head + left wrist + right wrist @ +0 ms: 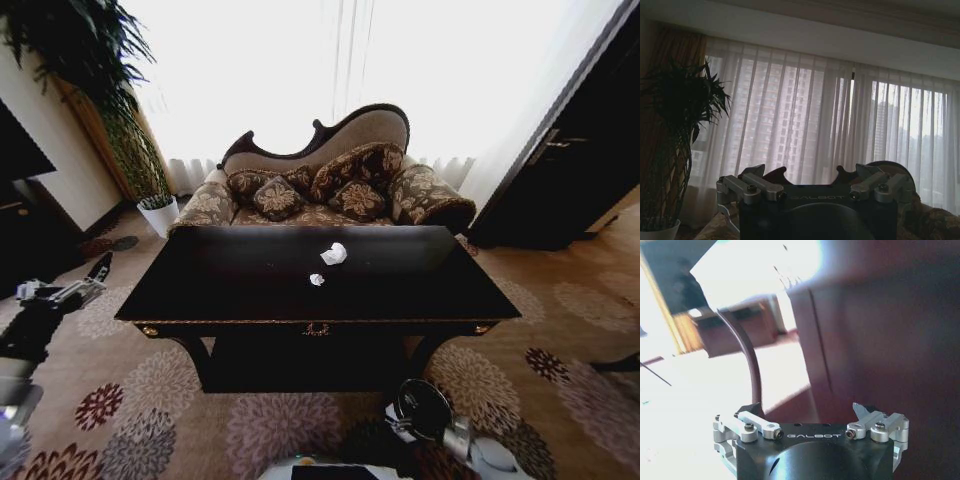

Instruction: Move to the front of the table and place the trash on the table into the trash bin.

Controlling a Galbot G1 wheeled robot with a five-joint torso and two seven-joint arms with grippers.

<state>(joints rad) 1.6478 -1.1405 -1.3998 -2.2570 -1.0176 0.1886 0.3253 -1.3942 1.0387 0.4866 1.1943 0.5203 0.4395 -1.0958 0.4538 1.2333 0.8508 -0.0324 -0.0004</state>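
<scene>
My left tool (100,268) open beside the glossy dark rectangular tabletop (400,285), right tool (807,412) open, two crumpled white paper balls (333,254) mid-tabletop, near each other.

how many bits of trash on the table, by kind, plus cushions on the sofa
Crumpled white paper balls on the table: 2, a larger one and a smaller one
Patterned cushions on the sofa: 4 (one:)
Total: 6
</scene>
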